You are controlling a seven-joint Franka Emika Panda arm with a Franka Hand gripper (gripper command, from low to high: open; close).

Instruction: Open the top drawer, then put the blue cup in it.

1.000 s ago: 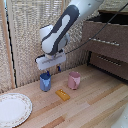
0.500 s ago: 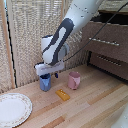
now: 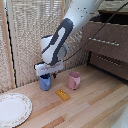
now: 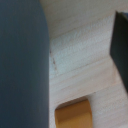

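The blue cup (image 3: 45, 83) stands upright on the wooden table, left of the pink cup (image 3: 74, 80) in the exterior view. My gripper (image 3: 46, 75) hangs straight down onto the blue cup's rim, with one fingertip in the cup and the other just right of it. In the wrist view a blurred blue-grey mass, the blue cup (image 4: 22, 60), fills one side. One dark finger (image 4: 122, 50) sits at the opposite edge with bare wood between, so the jaws look open. The top drawer (image 3: 106, 37), dark brown with a silver bar handle, is at the exterior view's right, with a dark gap above its front.
A small yellow block (image 3: 62, 94) lies on the table in front of the two cups, and also shows as the yellow block (image 4: 74, 114) in the wrist view. A white patterned plate (image 3: 12, 109) sits at the exterior view's lower left. A lower drawer front (image 3: 111, 62) is below the top one.
The arm has sunk slightly, bringing the gripper down onto the blue cup. The cups, the block and the plate have not moved.
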